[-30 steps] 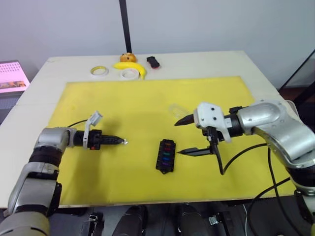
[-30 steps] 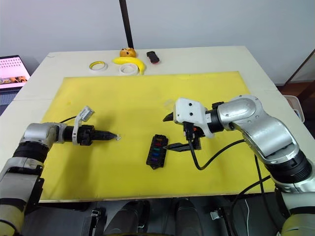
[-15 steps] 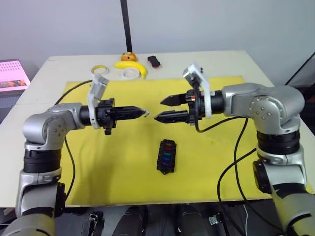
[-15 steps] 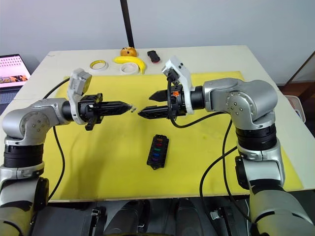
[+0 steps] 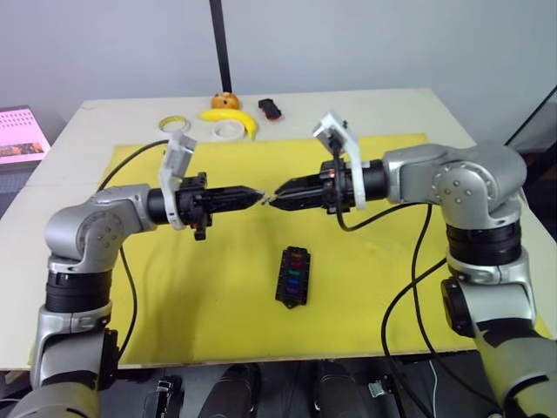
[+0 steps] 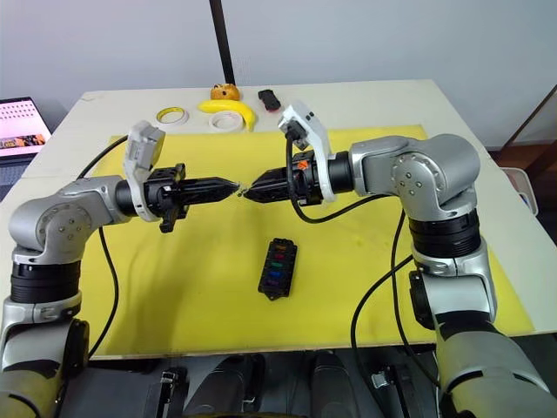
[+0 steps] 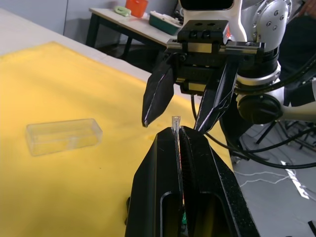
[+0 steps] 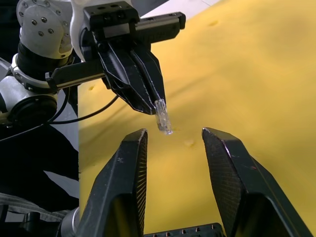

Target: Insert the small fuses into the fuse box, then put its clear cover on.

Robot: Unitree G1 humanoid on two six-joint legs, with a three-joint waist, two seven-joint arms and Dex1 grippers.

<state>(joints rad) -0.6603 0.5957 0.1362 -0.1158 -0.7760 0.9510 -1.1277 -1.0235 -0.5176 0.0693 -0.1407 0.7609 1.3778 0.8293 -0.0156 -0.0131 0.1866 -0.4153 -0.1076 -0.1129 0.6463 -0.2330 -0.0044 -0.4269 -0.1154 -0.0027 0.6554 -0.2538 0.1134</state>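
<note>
My left gripper (image 5: 258, 197) is held above the yellow mat (image 5: 383, 287) and is shut on a small clear fuse (image 8: 162, 117) that sticks out of its tips (image 7: 178, 131). My right gripper (image 5: 278, 197) faces it tip to tip, open. Its fingers (image 8: 131, 148) stand on either side of the fuse (image 7: 175, 120) without touching it. The black fuse box (image 5: 293, 276) lies on the mat below both grippers, with several coloured fuses in its slots. The clear cover (image 7: 64, 136) lies flat on the mat beyond.
At the table's far edge lie two tape rolls (image 5: 175, 125) (image 5: 230, 131), a banana (image 5: 228, 117), an orange object (image 5: 226, 101) and a black-and-red object (image 5: 271, 109). A lit screen (image 5: 22, 135) stands off the table's left side.
Both arms rose from the mat and met in the air. My right gripper then moved in to the left gripper's tips and narrowed its fingers around the fuse.
</note>
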